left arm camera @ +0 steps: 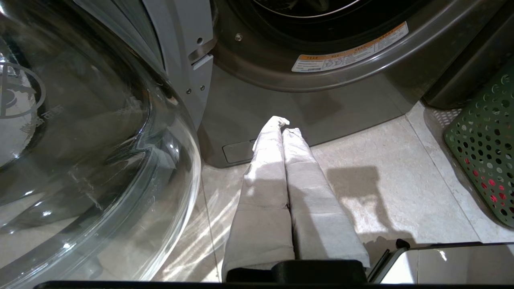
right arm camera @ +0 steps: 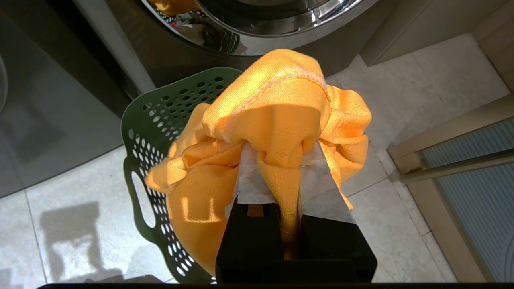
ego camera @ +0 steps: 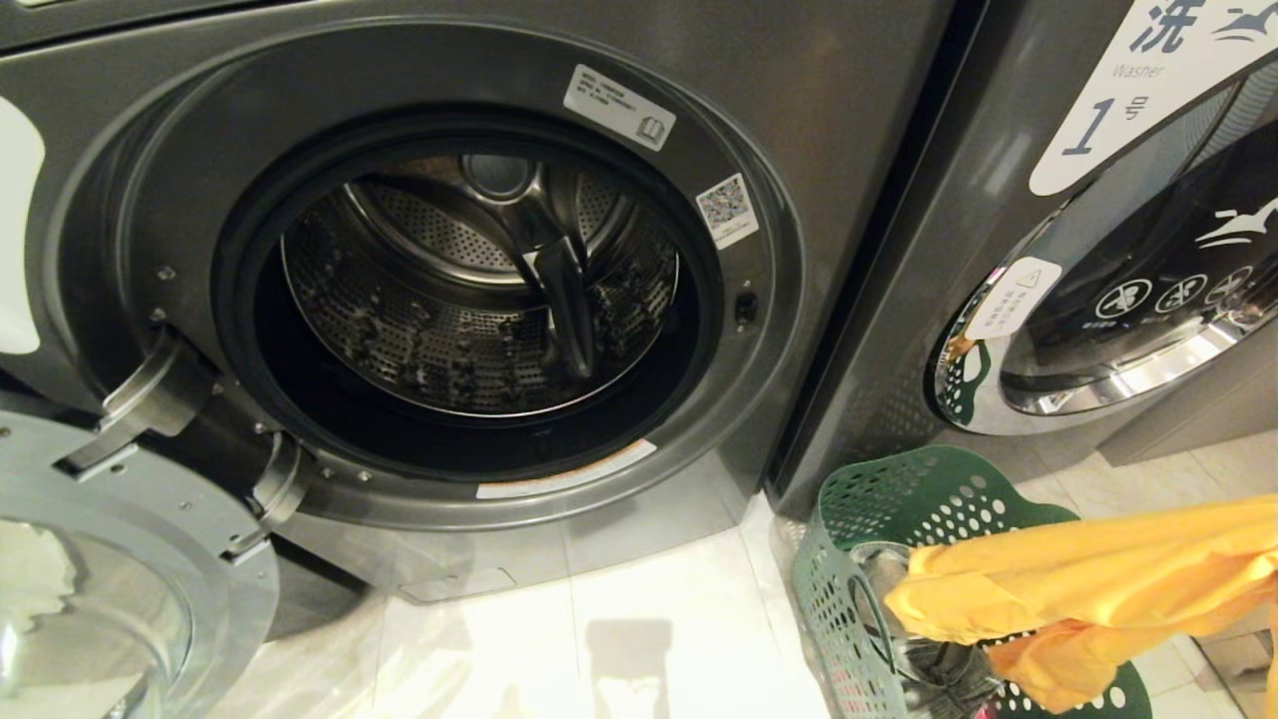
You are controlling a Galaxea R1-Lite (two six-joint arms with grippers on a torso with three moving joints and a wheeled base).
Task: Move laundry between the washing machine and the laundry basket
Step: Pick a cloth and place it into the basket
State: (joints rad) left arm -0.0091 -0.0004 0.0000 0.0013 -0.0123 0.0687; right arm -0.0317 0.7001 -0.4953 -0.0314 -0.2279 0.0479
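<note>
The right gripper (right arm camera: 277, 168) is clenching a bunched yellow-orange garment (right arm camera: 277, 116), and the cloth is swallowing both fingertips so only the white-wrapped fingers (right arm camera: 249, 184) behind it are showing. In the head view the garment is hanging over the green basket (ego camera: 849, 559), stretching off the right edge, so the arm carrying it is cut off. A bit of red is peeking through the basket's holes in the left wrist view, too little to make out. The washing machine (ego camera: 799, 90) is standing with its door (ego camera: 130, 559) swung open to the left and its drum (ego camera: 479, 300) looking bare, though the lower front is lying in shadow. The left gripper (left arm camera: 283, 124) is hanging low near the floor (left arm camera: 381, 180) before the machine, fingers pressed together on nothing.
</note>
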